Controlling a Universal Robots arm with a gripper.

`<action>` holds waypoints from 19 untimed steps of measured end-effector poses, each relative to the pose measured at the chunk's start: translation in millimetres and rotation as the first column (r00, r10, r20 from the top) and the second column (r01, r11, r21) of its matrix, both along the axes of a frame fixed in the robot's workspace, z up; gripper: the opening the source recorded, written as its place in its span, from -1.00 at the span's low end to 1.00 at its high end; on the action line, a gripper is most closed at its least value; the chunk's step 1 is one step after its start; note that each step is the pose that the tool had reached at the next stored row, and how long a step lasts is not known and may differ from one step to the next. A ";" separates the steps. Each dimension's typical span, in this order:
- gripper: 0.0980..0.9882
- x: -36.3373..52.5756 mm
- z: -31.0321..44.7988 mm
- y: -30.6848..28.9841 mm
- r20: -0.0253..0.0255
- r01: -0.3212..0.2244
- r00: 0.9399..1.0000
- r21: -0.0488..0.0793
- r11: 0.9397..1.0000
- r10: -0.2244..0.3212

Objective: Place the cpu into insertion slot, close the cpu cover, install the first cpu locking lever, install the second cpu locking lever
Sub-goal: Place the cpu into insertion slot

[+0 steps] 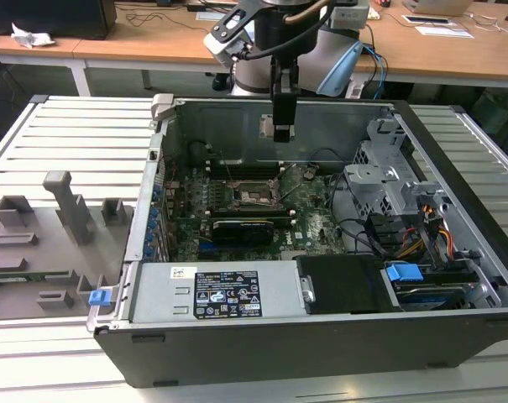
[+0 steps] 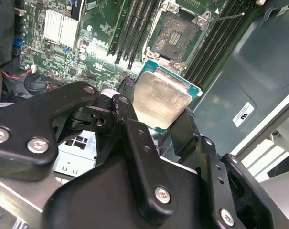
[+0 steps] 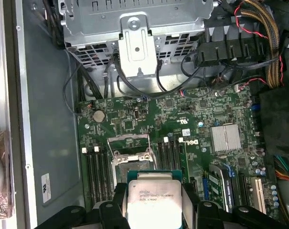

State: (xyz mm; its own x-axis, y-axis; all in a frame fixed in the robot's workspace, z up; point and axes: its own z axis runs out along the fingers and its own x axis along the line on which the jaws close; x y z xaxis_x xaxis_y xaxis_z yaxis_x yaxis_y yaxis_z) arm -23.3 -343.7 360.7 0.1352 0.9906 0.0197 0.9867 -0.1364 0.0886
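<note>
In the exterior view the gripper [image 1: 282, 133] hangs inside the open computer case [image 1: 321, 353], above the insertion slot [image 1: 255, 197]. A labelled power supply [image 1: 220, 294] lies nearer the camera. In the second wrist view its fingers [image 2: 130, 124] clamp the cpu [image 2: 162, 101], which is held clear of the bare slot between memory slots [image 2: 130, 28]. A white sticker [image 2: 243, 113] marks the case wall. In the first wrist view the cpu's face carries small print, and a heatsink [image 3: 225, 137] stands nearby.

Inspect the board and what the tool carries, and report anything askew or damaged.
Nothing stands out. The cpu sits square in the tool above the board, and the insertion slot lies open and bare, with no visible damage.
</note>
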 end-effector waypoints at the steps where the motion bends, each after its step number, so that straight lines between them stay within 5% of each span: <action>1: 0.00 0.0 -0.1 0.0 0.000 0.006 1.000 0.000 1.000 -0.006; 12: 0.00 0.0 -3.5 0.0 -0.001 0.126 0.992 0.000 0.992 -0.126; 15: 0.00 0.0 -4.3 0.0 -0.001 0.168 0.986 0.000 0.986 -0.168; 19: 0.00 0.0 -5.8 0.0 -0.002 0.252 0.968 0.000 0.968 -0.252</action>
State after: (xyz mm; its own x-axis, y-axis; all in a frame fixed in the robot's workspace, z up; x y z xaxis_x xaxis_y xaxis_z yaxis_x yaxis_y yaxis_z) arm -23.3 -343.7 354.9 0.3810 0.9244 0.0192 0.9204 -0.3811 0.0871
